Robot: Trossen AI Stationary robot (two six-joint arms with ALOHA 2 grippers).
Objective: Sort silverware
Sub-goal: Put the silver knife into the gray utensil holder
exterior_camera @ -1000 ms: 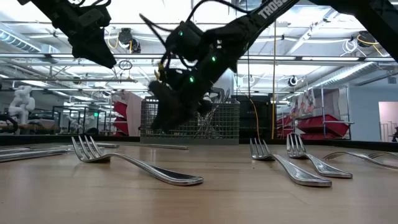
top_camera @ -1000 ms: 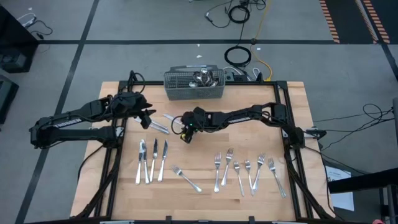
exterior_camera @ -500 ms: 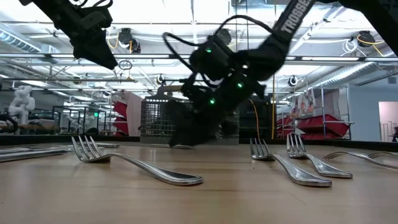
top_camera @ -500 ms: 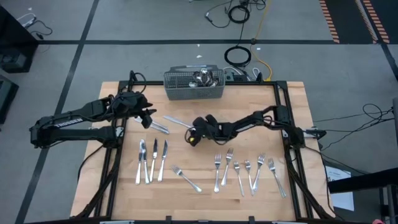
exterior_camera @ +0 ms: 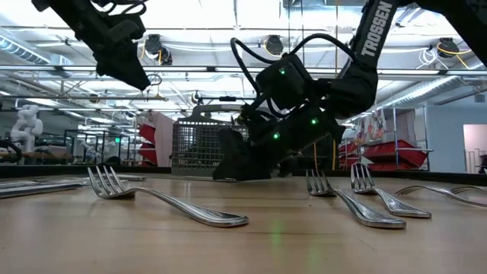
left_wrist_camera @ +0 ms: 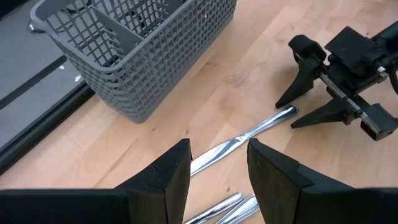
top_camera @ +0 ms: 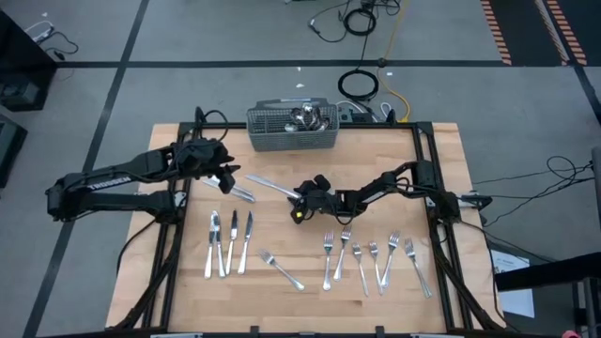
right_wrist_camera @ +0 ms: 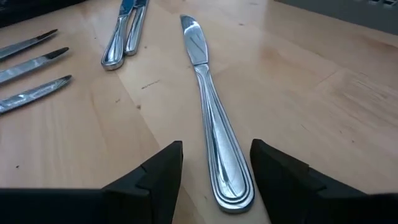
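A table knife (top_camera: 273, 186) lies flat on the wood below the grey mesh basket (top_camera: 293, 128); its blade points to the table's left. My right gripper (top_camera: 299, 199) is open and low at the table. In the right wrist view its fingers (right_wrist_camera: 149, 180) stand on either side of the knife's handle end (right_wrist_camera: 233, 190), apart from it. My left gripper (top_camera: 225, 178) hovers open above the table, left of the knife's blade. In the left wrist view (left_wrist_camera: 219, 149) it looks down on the same knife (left_wrist_camera: 242, 135). Two more pieces (top_camera: 240, 193) lie just beneath it.
Four knives (top_camera: 230, 242) lie side by side at the near left, with a lone fork (top_camera: 282, 270) next to them. Several forks (top_camera: 371, 258) lie in a row at the near right. The basket stands at the far edge with cutlery inside.
My right gripper has moved toward the table's right and near edge and has come down from above the table almost onto its top, ending at the knife's handle end. The knife's blade tip has stayed where it was.
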